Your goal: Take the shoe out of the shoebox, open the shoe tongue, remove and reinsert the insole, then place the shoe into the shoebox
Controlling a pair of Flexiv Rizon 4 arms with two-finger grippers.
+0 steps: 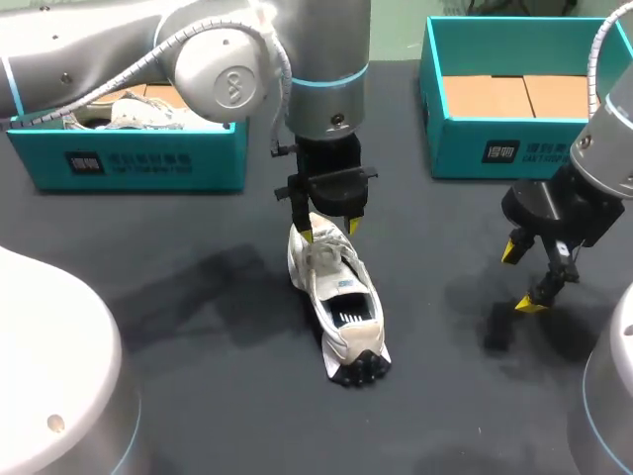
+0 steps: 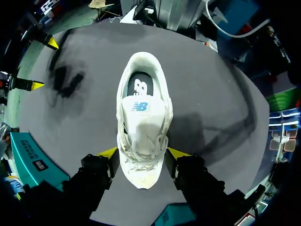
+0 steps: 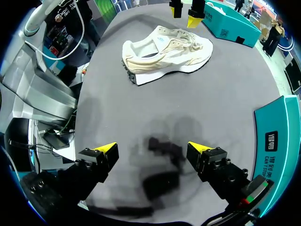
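Note:
A white sneaker [image 1: 339, 297] lies on the dark table, heel toward me and toe away. Its tongue [image 2: 141, 113] lies flat, and the dark insole [image 2: 140, 84] shows in the opening. My left gripper [image 1: 329, 232] hangs straight down over the laced forefoot. In the left wrist view the left gripper [image 2: 143, 153] has one yellow tip against each side of the sneaker [image 2: 143, 136]. My right gripper [image 1: 522, 277] stands open above bare table to the right, with nothing between its fingers [image 3: 107, 149]. The sneaker [image 3: 164, 49] lies well to the left of it.
A teal shoebox [image 1: 138, 163] at the back left holds another pale shoe [image 1: 119, 111]. A second teal shoebox [image 1: 524, 148] at the back right shows only its cardboard floor. That box's wall [image 3: 277, 136] runs beyond my right gripper.

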